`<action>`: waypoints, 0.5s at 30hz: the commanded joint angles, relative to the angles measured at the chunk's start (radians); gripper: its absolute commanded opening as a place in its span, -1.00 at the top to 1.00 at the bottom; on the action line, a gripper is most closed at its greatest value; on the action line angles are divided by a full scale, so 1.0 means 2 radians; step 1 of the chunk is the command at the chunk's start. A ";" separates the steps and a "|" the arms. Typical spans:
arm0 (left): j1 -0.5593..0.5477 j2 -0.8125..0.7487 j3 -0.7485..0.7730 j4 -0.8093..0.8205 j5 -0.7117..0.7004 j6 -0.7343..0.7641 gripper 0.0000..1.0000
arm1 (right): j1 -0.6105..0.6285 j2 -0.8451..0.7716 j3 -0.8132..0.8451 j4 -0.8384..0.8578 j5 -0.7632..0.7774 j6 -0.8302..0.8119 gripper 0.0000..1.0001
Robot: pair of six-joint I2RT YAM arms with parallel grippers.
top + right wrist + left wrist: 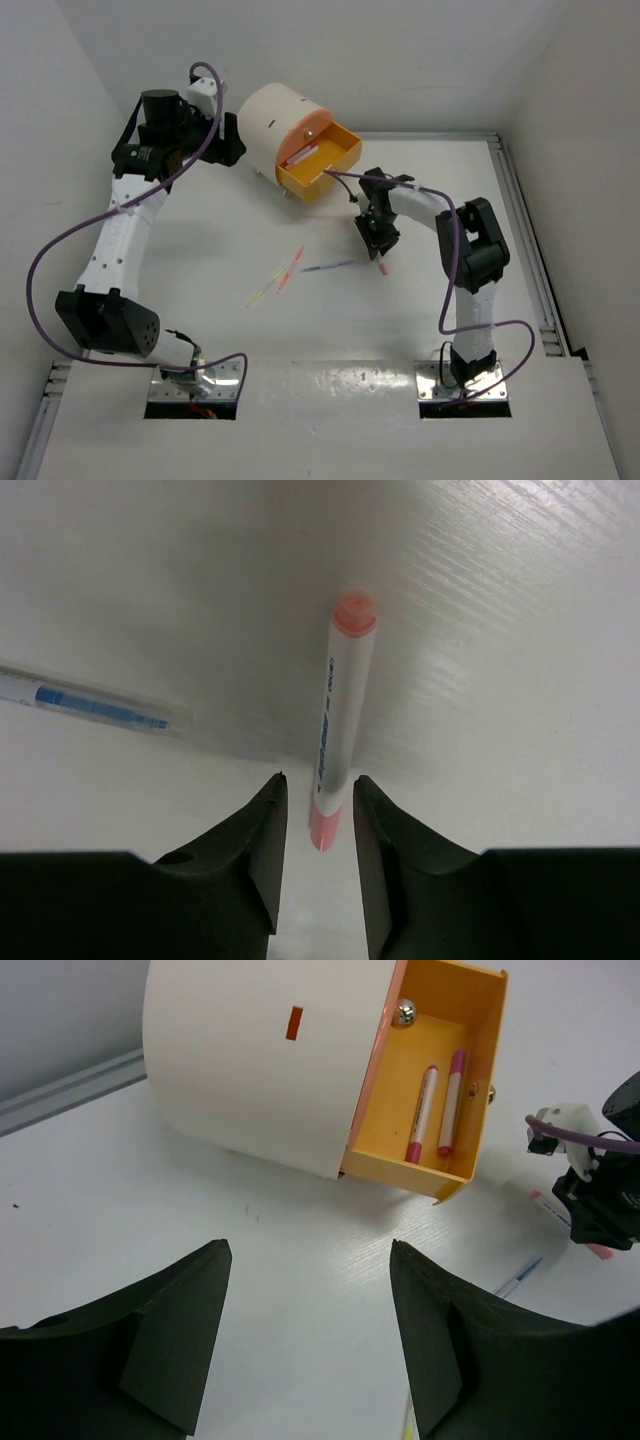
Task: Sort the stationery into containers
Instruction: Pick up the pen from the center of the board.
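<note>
The cream-white cabinet stands at the back, its yellow-orange drawer pulled open with two pink-capped pens lying inside. My right gripper is low over the table, jaws narrowly apart on either side of the near end of a white pen with salmon-pink ends, which lies on the table. A blue pen lies just left of it. A yellow pen and an orange-pink pen lie at mid-table. My left gripper is open and empty, left of the cabinet.
A metal knob of the pink-peach drawer shows above the open drawer. White walls close in the table at the left, back and right. A rail runs along the right edge. Purple cables loop off both arms.
</note>
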 commanded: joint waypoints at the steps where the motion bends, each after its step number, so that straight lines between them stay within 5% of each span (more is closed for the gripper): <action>1: 0.009 -0.020 0.000 0.027 0.022 -0.005 -0.42 | 0.003 0.002 0.009 0.016 0.020 -0.003 0.36; 10: 0.011 -0.020 -0.002 0.028 0.021 -0.004 -0.43 | 0.003 0.009 -0.006 0.016 0.027 -0.013 0.51; 15: 0.013 -0.020 -0.004 0.034 0.027 0.000 -0.42 | 0.008 -0.004 -0.019 0.016 0.028 -0.013 1.00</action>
